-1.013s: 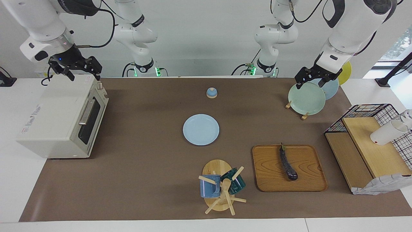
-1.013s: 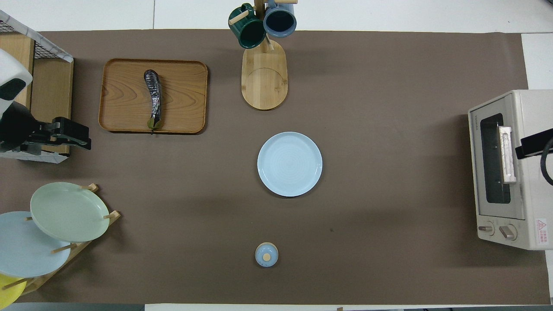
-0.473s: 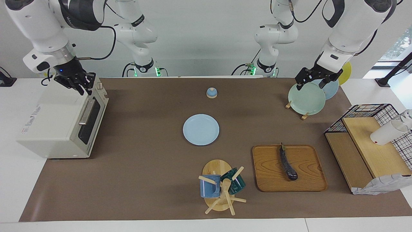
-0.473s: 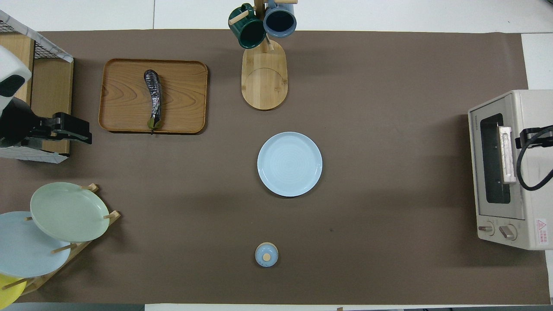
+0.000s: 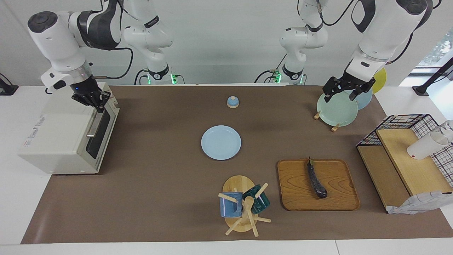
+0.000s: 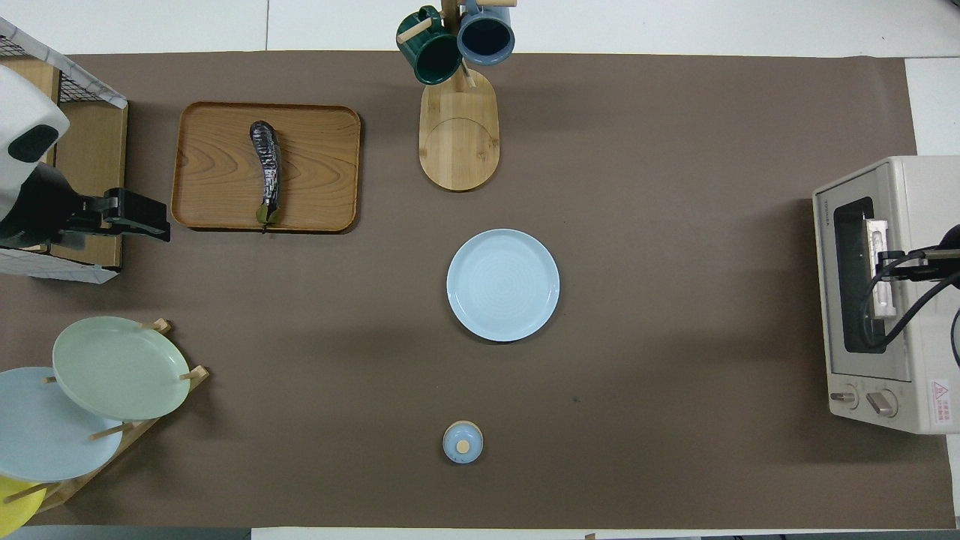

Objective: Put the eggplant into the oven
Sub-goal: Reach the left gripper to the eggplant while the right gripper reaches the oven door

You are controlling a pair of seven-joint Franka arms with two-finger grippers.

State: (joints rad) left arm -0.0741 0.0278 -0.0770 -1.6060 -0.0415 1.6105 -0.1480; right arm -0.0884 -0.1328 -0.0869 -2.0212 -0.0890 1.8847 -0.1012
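The oven (image 5: 67,132) stands at the right arm's end of the bench (image 5: 159,191), its door shut. The right claw (image 5: 100,106) sits at the door's top edge, perhaps touching the handle (image 5: 94,124). A plate (image 5: 221,142) lies mid-bench, with a small lidded pot (image 5: 232,102) nearer the robots and a mug stand (image 5: 242,205) farther from them. Beside the stand, toward the left arm's end, a tray (image 5: 336,191) carries the eggplant (image 5: 316,179), stem pointing toward the robots. A plate rack (image 5: 336,108) stands nearer the robots than the tray. A wire shelf unit (image 5: 407,159) stands at the left arm's end, with the left claw raised over its edge.
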